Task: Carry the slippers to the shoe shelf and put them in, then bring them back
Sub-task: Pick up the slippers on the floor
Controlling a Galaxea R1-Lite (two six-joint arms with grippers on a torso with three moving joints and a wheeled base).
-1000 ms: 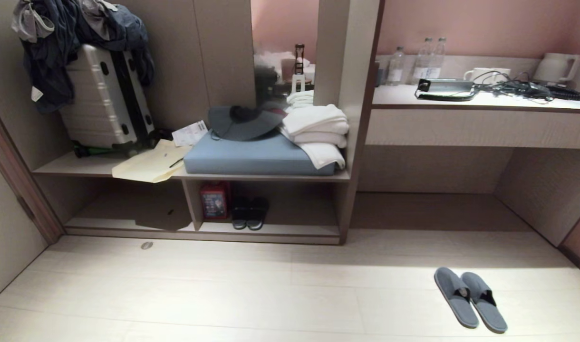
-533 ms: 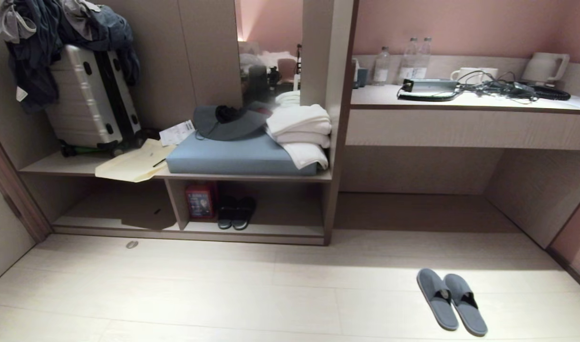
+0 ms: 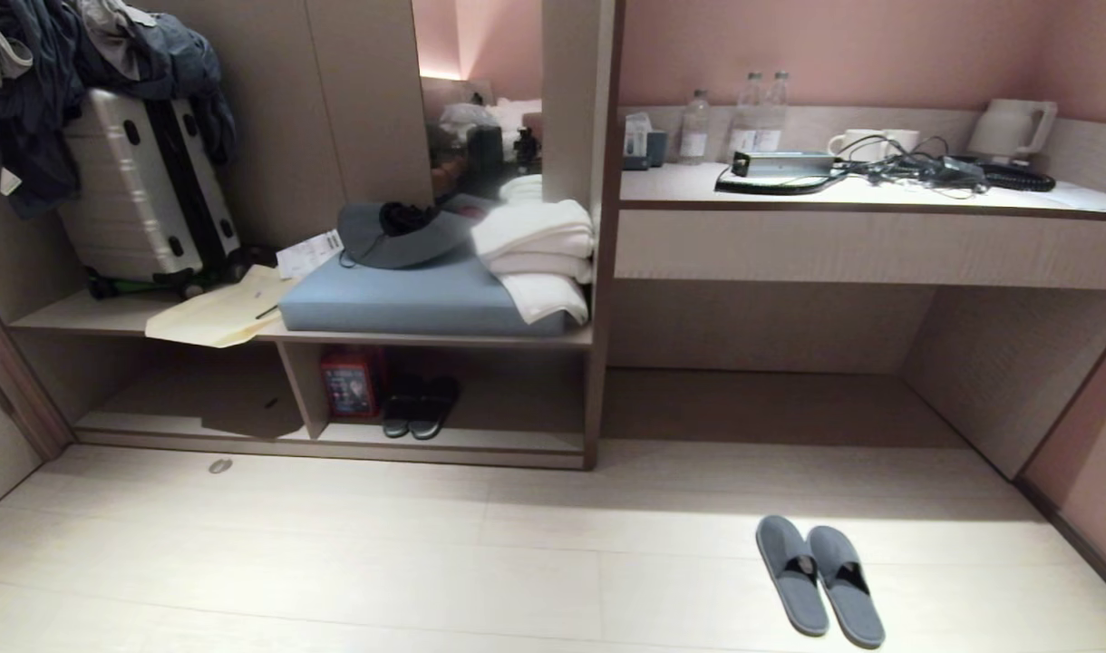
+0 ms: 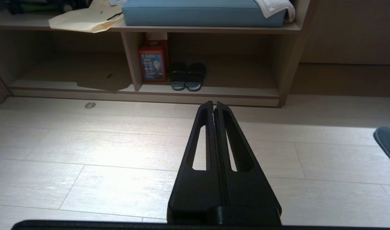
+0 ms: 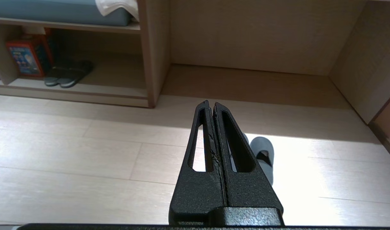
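Pale floor [image 3: 335,562] carrying slippers [image 3: 820,580], well apart from shoe shelf [image 3: 444,442]; both jaws pressing together, empty; risking grabbing darker pair [image 3: 419,408].

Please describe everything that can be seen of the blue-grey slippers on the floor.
The slippers are a pair of thin, flat, blue-grey slides that look like fabric. Each has a wide strap across the front, with a dark opening behind it. They lie soles down, side by side and close together, on the pale floor in a bright patch of light, in front of the open space under the desk counter. Only the floor touches them; no gripper is near.
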